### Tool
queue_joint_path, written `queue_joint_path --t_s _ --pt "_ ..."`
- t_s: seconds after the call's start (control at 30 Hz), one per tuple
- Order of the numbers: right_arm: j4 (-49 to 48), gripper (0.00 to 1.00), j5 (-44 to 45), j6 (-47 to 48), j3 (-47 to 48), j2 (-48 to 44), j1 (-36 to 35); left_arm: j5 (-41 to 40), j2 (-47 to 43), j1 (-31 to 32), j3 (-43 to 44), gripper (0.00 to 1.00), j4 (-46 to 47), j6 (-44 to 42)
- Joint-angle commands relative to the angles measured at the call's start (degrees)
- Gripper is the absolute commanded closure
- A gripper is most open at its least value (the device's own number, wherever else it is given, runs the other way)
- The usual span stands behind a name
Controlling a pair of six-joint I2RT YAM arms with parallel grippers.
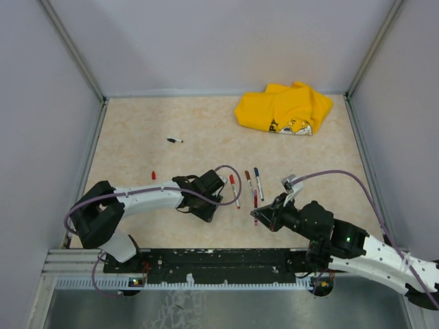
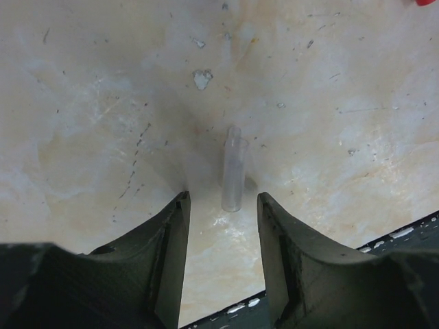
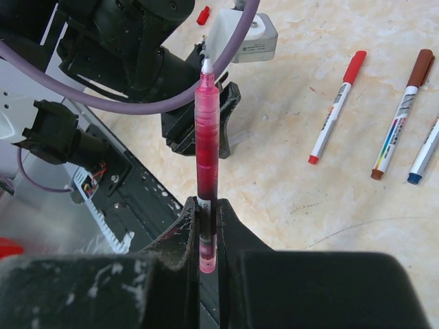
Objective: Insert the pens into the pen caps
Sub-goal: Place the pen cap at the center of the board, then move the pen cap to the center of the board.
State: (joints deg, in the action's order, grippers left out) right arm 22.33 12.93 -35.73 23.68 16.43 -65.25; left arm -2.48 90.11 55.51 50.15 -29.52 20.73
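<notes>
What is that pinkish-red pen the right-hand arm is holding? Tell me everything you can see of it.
The pen is a slim, see-through pink-red plastic barrel with a small white tip at its far end and no cap on it. Darker ink shows inside its lower half, and a printed label sits near the base. The right gripper is shut on its rear end, one finger on each side, and it lies crosswise to them, apparently clear of the table. Nothing else touches it.

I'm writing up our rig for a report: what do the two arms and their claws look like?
The left arm and right arm have white links and black joints. The left claw and right claw are black, two-pronged and tapered. A purple cable loops along each arm.
</notes>
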Motion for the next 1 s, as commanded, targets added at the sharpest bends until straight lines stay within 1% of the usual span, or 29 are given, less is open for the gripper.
queue_joint_path --t_s 0.0,0.17,0.43,0.53,0.73,0.97 --pt "-2.1 1.0 0.0 1.1 1.7 0.4 -0.2 -1.8 -1.0 -0.3 0.7 0.5 -5.3 2.0" --pt "-2.5 1.0 0.2 1.0 1.5 0.4 -0.2 -2.1 -1.3 -2.7 -0.4 0.51 -5.5 2.3" --pt "-2.4 1.0 0.3 0.9 1.6 0.4 -0.2 -0.3 -3.8 -7.8 -1.1 0.52 -1.7 1.5" --pt "-2.3 1.0 0.4 0.8 1.6 0.4 -0.2 0.0 -3.1 -9.3 -0.9 0.53 -1.1 0.8" --pt "-2.2 1.0 0.2 0.5 1.5 0.4 -0.2 0.0 -1.4 -11.0 -0.1 0.53 0.5 -0.1" --pt "-1.5 1.0 0.3 0.5 1.9 0.2 -0.2 0.0 0.7 -11.4 1.2 0.54 2.5 0.4"
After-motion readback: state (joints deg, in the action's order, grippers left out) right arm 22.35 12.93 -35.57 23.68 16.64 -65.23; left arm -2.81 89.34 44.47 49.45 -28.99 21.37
